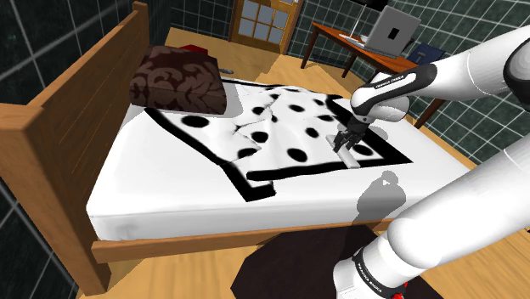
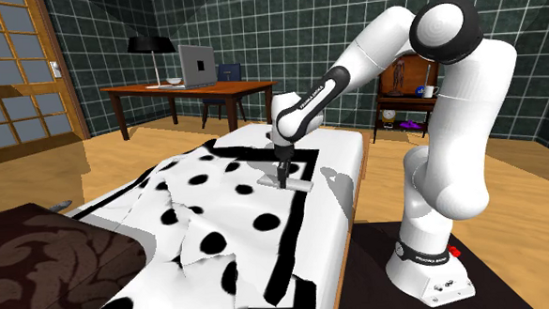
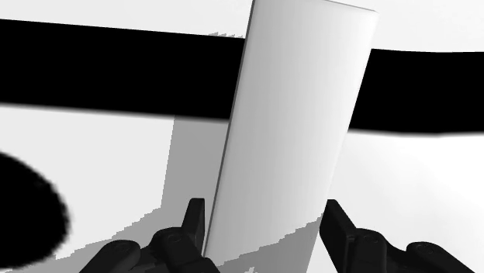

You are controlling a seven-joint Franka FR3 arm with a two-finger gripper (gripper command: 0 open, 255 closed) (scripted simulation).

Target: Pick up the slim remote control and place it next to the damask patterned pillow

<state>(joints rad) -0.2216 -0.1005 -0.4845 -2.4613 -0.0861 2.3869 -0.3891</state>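
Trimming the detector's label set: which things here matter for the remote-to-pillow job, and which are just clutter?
Job:
- gripper
- slim white remote lying under it
- dark brown patterned pillow
- bed, which carries both

Lying about:
- spotted blanket
- laptop
- desk
- black lamp

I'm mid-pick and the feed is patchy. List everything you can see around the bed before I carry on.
bed: one, wooden frame, white mattress, room's middle
blanket: one, white with black dots, on the bed
pillow: one, dark brown patterned, at the bed's head
remote: one, pale grey, at the blanket's black border
desk: one, brown, beyond the bed
laptop: one, grey, on the desk
lamp: one, black, on the desk
chair: one, blue, at the desk
rug: one, dark, beside the bed
arm: one, white, over the bed
gripper: one, black, at the remote
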